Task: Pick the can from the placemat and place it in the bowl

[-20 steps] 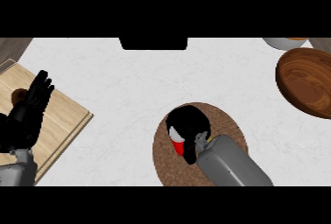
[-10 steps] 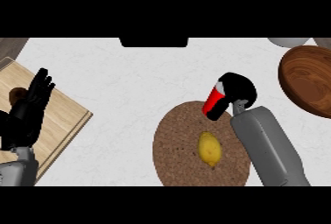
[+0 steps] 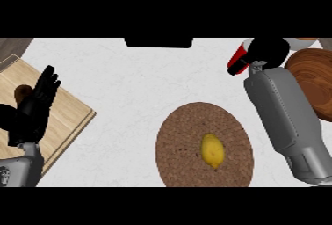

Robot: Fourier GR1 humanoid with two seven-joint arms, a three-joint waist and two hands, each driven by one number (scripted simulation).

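while the right hand (image 3: 269,49) curls round the red can (image 3: 236,60) beside the wooden bowl (image 3: 314,79), left hand (image 3: 34,107) rests open.

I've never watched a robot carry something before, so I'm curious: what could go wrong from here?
The right hand is curled round the red can, covering most of it, so the can may sit tilted and slip. The wooden bowl lies partly behind the grey forearm and runs off the view's edge, so the drop may catch its rim. A lemon lies on the placemat; a returning arm might nudge it.
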